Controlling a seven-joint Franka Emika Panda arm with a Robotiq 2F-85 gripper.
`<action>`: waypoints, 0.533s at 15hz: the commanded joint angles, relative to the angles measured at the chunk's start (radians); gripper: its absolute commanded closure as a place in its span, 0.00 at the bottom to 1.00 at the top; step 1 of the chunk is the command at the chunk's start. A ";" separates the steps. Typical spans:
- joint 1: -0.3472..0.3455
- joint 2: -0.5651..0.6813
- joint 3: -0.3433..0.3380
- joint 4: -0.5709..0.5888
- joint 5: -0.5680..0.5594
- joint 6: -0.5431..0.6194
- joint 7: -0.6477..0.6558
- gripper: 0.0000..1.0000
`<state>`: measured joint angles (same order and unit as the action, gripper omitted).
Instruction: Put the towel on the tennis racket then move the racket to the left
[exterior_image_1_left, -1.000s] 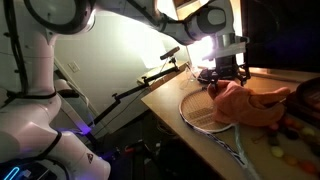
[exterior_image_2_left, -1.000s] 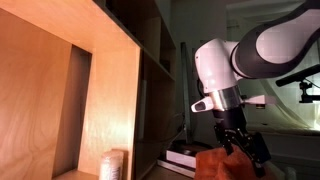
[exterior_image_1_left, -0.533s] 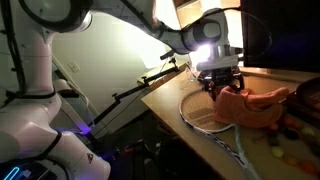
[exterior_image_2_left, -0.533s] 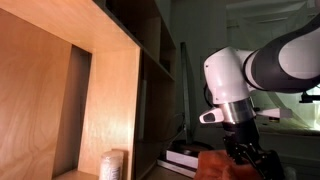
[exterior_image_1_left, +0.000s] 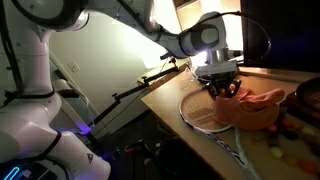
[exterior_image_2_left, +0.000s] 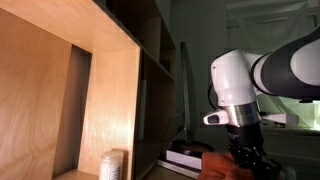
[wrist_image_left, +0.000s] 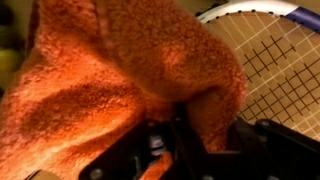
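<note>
Step in hand: taking the towel off the racket. The claw (exterior_image_1_left: 224, 88) is low over the racket (exterior_image_1_left: 198, 110) head on the desk (exterior_image_1_left: 168, 92). The orange towel (exterior_image_1_left: 248, 108) is heaped across the strings. In the wrist view the towel (wrist_image_left: 110, 80) fills the frame, with the racket (wrist_image_left: 275, 60) strings at one corner. A fold runs down between the fingers, so I judge the claw (wrist_image_left: 175, 150) to be still closing on the cloth.

Next move, by my judgement: finish closing, lift the cloth clear, then take the frame. The leftward move of the racket is not yet begun.
</note>
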<state>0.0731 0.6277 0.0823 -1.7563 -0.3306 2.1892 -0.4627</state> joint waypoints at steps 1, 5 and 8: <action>0.006 -0.107 -0.010 -0.130 -0.031 0.083 0.052 0.96; 0.008 -0.219 -0.013 -0.244 -0.046 0.158 0.081 0.96; 0.011 -0.301 -0.014 -0.313 -0.059 0.184 0.107 0.95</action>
<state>0.0739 0.4493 0.0810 -1.9500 -0.3555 2.3301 -0.4049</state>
